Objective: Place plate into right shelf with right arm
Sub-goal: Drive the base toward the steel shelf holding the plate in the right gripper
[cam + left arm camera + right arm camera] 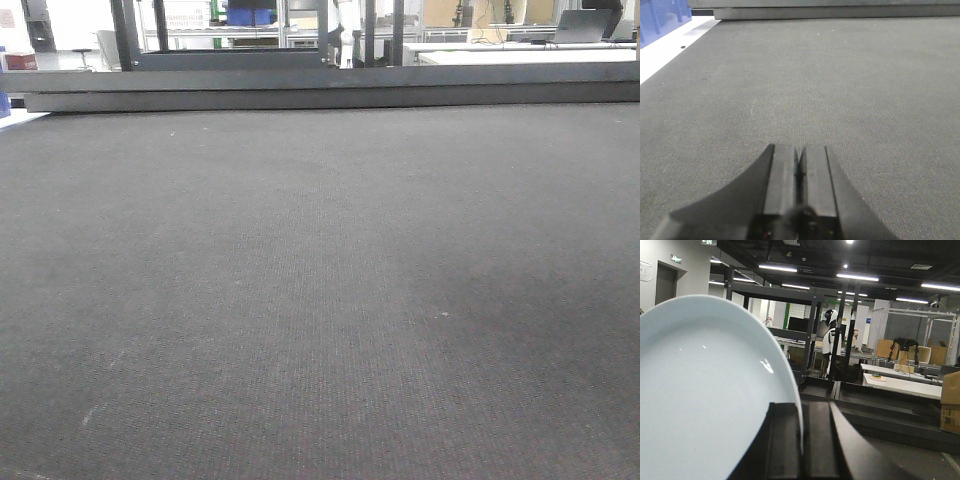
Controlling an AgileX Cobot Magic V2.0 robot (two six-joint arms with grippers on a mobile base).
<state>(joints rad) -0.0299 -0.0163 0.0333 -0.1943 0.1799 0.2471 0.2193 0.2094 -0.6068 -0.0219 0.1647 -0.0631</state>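
Note:
In the right wrist view a plain white glossy plate [705, 390] stands on edge and fills the left half of the frame. My right gripper [802, 405] is shut on its rim, one finger on each face. It is lifted, with the room behind it. Over the dark mat [865, 90], the left gripper [799, 147] is shut with nothing in it. The front view shows neither gripper nor the plate. The right shelf is out of view.
The dark grey mat [320, 280] ends at a low dark rail [330, 88] at the far side. A blue crate [660, 20] stands off its left edge. Beyond the plate are dark racks [810, 320], a white table [900, 385] and a cardboard box [951, 400].

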